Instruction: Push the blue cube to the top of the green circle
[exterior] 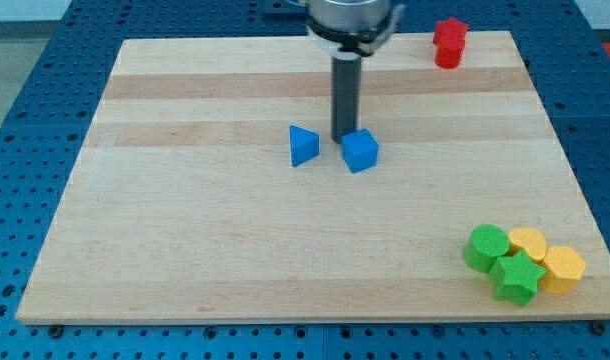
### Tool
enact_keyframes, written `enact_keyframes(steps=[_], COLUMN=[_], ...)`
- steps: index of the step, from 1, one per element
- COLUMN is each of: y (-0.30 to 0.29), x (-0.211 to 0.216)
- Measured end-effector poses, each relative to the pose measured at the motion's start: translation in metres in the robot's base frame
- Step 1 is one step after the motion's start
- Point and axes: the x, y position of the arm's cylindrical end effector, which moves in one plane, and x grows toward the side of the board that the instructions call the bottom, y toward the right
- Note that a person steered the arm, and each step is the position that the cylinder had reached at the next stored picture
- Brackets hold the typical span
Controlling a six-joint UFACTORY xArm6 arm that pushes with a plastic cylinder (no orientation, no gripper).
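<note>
The blue cube (360, 151) sits near the middle of the wooden board (235, 250). My tip (343, 137) is at the cube's upper left corner, touching or almost touching it. A blue triangular block (303, 146) lies just left of the tip. The green circle (485, 247) sits at the view's bottom right, far from the cube, at the left end of a tight cluster of blocks.
A green star (517, 277), a yellow round block (529, 243) and a yellow hexagon (563, 268) crowd the green circle's right and lower sides. Two red blocks (449, 42) stand at the top right edge. Blue pegboard surrounds the board.
</note>
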Motion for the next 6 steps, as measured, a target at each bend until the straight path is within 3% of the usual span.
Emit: enact_keyframes(steps=[1,4,6], y=[0.032,-0.032,0.013], x=[0.012,0.034,0.041])
